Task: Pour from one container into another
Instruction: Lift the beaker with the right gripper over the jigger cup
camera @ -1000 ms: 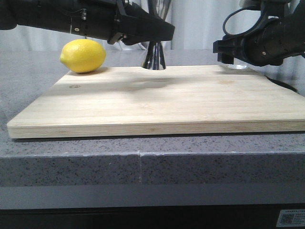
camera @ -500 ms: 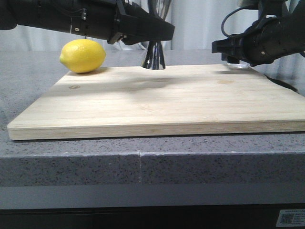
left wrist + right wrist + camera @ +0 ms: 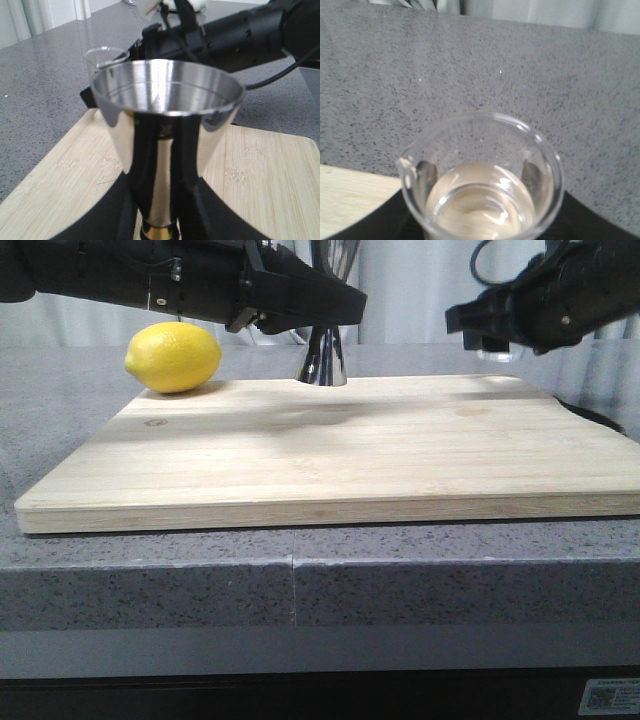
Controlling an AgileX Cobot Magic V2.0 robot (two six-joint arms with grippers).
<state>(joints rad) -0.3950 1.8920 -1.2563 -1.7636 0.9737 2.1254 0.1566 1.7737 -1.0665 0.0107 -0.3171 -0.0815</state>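
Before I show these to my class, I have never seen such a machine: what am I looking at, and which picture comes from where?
It is a robot with two black arms, each ending in jaws. One picture looks forward over the grey counter; the other two come from cameras on the wrists. Above the wooden board is a steel jigger, held at its waist by the left gripper. A lemon rests by the board's far left corner. The right gripper holds a glass beaker raised, with some clear liquid in it.
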